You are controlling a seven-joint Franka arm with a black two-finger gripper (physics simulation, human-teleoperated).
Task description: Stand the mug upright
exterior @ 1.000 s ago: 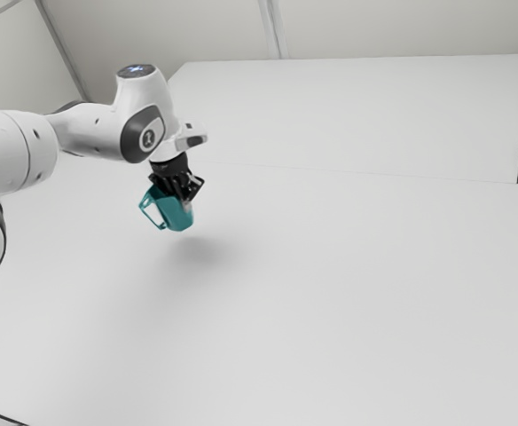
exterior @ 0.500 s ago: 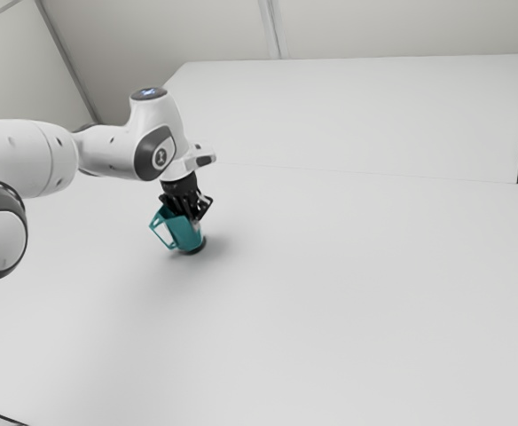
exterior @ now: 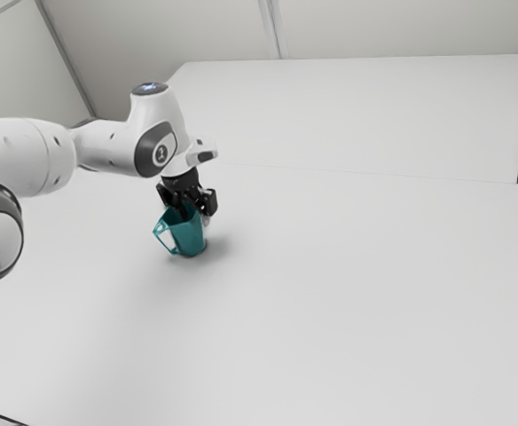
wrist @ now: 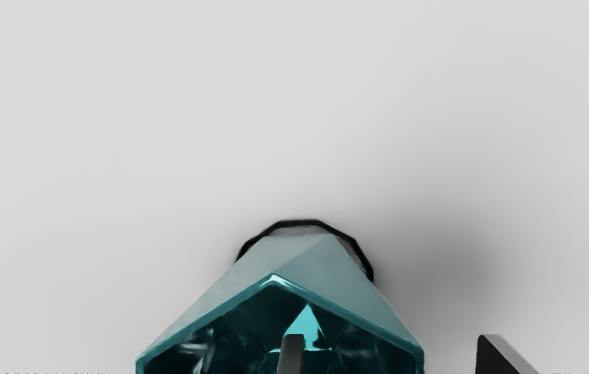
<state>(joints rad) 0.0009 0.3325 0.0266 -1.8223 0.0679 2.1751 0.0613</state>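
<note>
The teal mug (exterior: pixel 186 233) stands nearly upright on the table, its handle toward the exterior view's left. My gripper (exterior: pixel 197 213) is right above the mug, low at its rim. In the wrist view the mug (wrist: pixel 325 275) opens toward the camera, with a dark ring around its base. The gripper (wrist: pixel 390 358) is open there: one finger reaches inside the mug's mouth, the other stands outside the wall with a gap between. The lower part of the mouth is cut off by the wrist view's edge.
The white table (exterior: pixel 348 302) extends around the mug. Behind it stands a pale raised panel or surface (exterior: pixel 357 115). A dark edge (exterior: pixel 2 415) shows at the exterior view's lower left corner.
Over the last second the mug came down to the table and a little toward the exterior view's right, turning more upright. Since half a second ago the gripper's fingers have spread, letting go of it.
</note>
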